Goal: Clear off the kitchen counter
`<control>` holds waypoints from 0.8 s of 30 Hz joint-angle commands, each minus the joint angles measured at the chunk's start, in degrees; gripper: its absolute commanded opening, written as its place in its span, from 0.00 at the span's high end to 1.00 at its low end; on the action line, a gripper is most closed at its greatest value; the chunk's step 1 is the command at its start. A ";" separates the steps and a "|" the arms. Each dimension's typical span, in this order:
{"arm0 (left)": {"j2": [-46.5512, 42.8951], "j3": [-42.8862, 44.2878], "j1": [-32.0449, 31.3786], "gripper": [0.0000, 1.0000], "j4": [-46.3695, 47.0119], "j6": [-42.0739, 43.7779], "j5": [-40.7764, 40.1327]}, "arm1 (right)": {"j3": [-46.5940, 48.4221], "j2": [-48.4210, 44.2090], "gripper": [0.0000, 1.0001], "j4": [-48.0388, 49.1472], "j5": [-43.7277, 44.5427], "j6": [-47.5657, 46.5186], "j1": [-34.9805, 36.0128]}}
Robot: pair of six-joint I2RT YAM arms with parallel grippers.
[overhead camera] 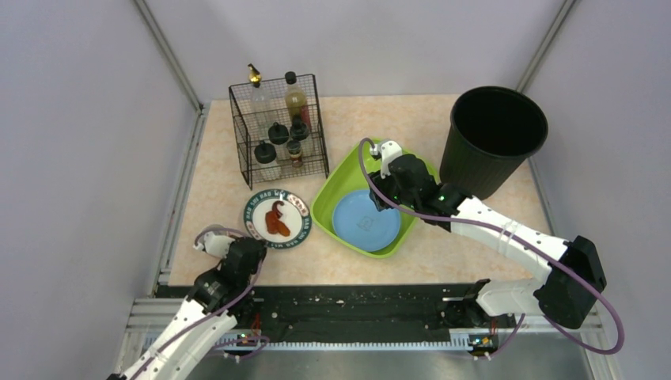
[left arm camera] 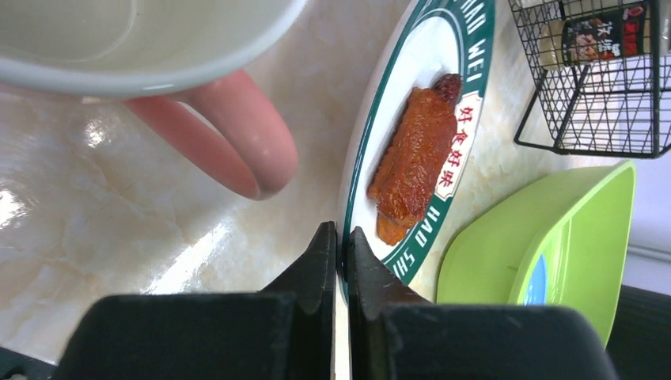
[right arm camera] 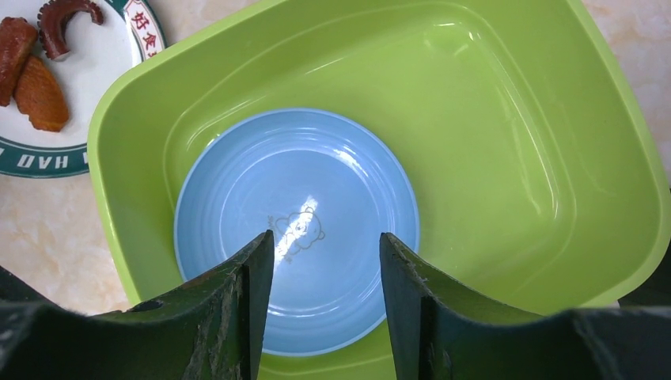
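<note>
Quick status for you: I'd say you're somewhere early-to-middle on this one. The only thing that looks put away is the blue plate [overhead camera: 365, 222], lying flat in the green tub [overhead camera: 328, 202] just right of centre in the top view. Your right claw [right arm camera: 326, 241] hangs straight over it, about half open with nothing between the fingers, so that arm's free.

Everything else sits on the worktop [overhead camera: 217, 190], the big beige marbled slab filling the middle of the top view. The patterned plate [overhead camera: 299, 237] is just left of the tub with brown food pieces [overhead camera: 276, 219] on it. Your left claw [left arm camera: 342, 241] is at that plate's lower-left edge, squeezed down narrow. In the left wrist view the rim looks pinched between the fingers, so I'd call that a grip on the plate. Can't tell if it's lifted at all. Near it, upper left of that wrist view, there's a white mug with a pink handle [left arm camera: 229, 131], not gripped by anything.

My guess at what's left: food into the black bin [overhead camera: 494, 138] at upper right, then plate and mug into the tub. The wire rack [overhead camera: 277, 131] of bottles at the back, no idea if that counts
</note>
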 commanded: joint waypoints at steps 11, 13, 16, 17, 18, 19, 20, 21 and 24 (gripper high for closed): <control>-7.04 12.12 -0.26 1.00 -7.66 5.58 -2.18 | 1.32 -2.60 0.50 1.56 -1.72 -0.56 1.34; -7.93 12.71 -0.23 1.00 -8.65 5.46 -2.14 | 1.39 -2.79 0.51 1.54 -1.88 -0.51 1.35; -9.41 13.68 -0.26 1.00 -10.15 5.20 -1.74 | 1.63 -3.18 0.51 1.27 -2.22 -0.35 1.37; -9.95 14.06 -0.25 1.00 -10.52 5.11 -1.64 | 1.72 -3.21 0.50 1.20 -2.53 -0.31 1.43; -10.40 14.40 -0.22 1.00 -10.95 5.14 -1.49 | 1.82 -3.36 0.50 1.21 -3.01 -0.17 1.43; -10.73 14.76 -0.20 1.00 -11.26 5.20 -1.32 | 1.92 -3.46 0.50 1.19 -3.58 -0.05 1.45; -10.84 15.19 -0.23 1.00 -11.50 5.18 -1.14 | 2.02 -3.47 0.50 1.19 -4.23 0.09 1.44; -11.14 15.64 -0.19 1.00 -11.91 5.10 -0.88 | 2.17 -3.40 0.50 1.19 -4.98 0.26 1.46; -11.84 16.84 -0.21 1.00 -12.33 5.16 -0.12 | 2.49 -3.40 0.50 1.38 -7.35 0.80 1.42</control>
